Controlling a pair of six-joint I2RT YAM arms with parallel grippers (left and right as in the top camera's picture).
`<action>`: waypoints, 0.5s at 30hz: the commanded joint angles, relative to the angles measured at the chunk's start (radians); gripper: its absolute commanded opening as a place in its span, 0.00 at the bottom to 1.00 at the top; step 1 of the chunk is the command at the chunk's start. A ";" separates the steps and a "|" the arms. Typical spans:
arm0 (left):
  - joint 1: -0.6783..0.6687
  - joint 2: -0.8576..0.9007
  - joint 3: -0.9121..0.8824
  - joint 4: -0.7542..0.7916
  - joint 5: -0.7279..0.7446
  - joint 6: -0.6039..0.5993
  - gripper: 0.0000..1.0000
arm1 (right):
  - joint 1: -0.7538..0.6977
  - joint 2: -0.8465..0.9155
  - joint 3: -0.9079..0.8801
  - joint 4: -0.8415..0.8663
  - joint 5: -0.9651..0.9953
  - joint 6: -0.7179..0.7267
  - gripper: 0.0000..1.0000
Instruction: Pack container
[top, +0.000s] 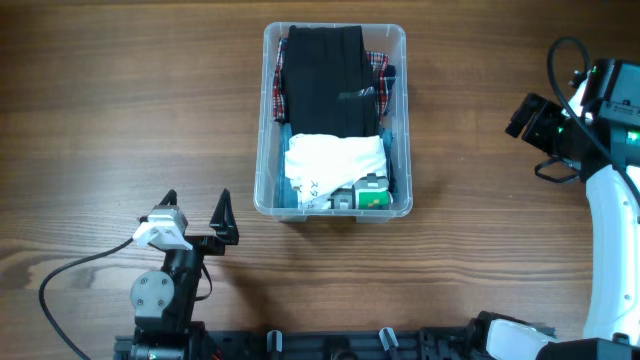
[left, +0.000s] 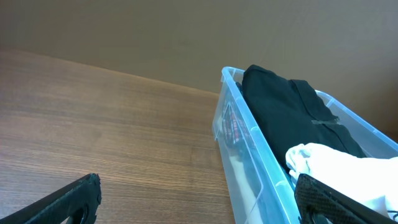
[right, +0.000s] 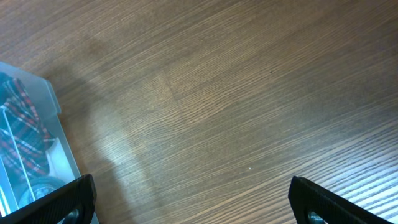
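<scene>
The clear plastic container (top: 262, 150) stands in the middle of the wooden table. It holds a folded black garment (top: 322, 80), a red plaid cloth (top: 280, 90), a white cloth (top: 335, 158) and a small green item (top: 373, 197). My left gripper (top: 197, 212) is open and empty, near the front left of the container. In the left wrist view the container (left: 245, 155) is to the right of the jaws (left: 199, 196). My right gripper (top: 545, 135) is open and empty, far right of the container. The right wrist view shows the container's corner (right: 53, 102) at the left and the jaws (right: 193, 199) over bare wood.
The wooden table (top: 120, 120) spreads around the container. The arm bases and a black rail (top: 330, 345) sit along the front edge. A cable (top: 70, 275) trails from the left arm.
</scene>
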 joint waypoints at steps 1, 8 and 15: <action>0.009 -0.011 -0.007 -0.003 -0.018 -0.002 1.00 | -0.005 0.014 0.009 0.003 0.010 -0.002 1.00; 0.009 -0.011 -0.007 -0.003 -0.018 -0.002 1.00 | -0.005 -0.107 0.009 0.003 0.010 -0.002 1.00; 0.009 -0.011 -0.007 -0.003 -0.018 -0.002 1.00 | -0.005 -0.363 0.009 0.003 0.010 -0.002 1.00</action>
